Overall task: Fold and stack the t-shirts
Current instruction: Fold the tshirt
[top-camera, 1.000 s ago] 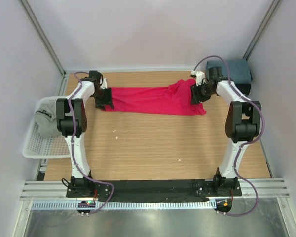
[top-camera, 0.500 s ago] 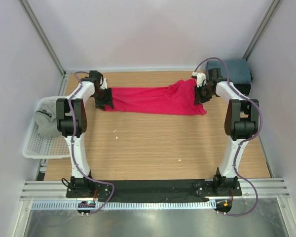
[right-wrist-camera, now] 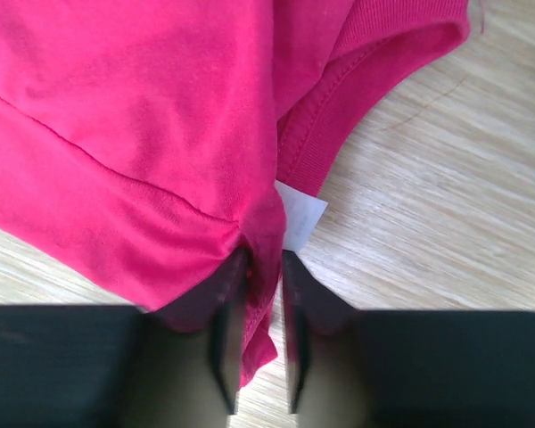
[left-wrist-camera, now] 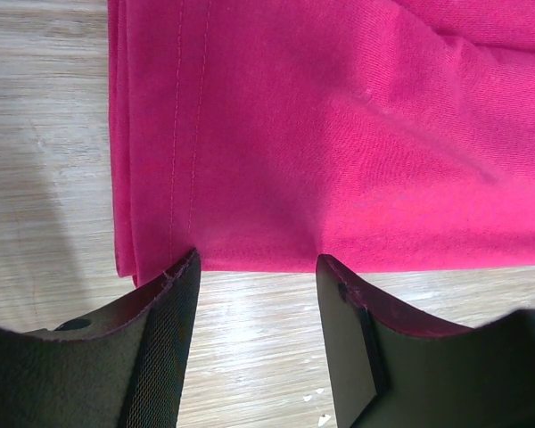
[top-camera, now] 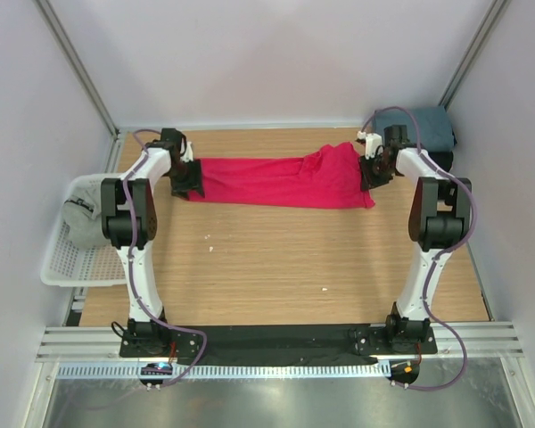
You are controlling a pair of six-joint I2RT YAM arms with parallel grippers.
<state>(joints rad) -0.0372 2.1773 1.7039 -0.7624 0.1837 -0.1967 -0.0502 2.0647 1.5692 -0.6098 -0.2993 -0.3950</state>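
Red t-shirt [top-camera: 276, 181] stretched flat across far half of table [top-camera: 276, 267], between both arms. Right gripper [right-wrist-camera: 263, 259] pinched narrow on cloth fold near collar. Left gripper [left-wrist-camera: 257, 260] jaws apart, tips at cloth edge.

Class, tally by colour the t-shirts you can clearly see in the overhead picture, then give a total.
Crimson-red cloth t-shirt: 1
Light grey cloth t-shirt, in the white plastic mesh basket: 1
Slate-blue folded cloth t-shirt: 1
Total: 3
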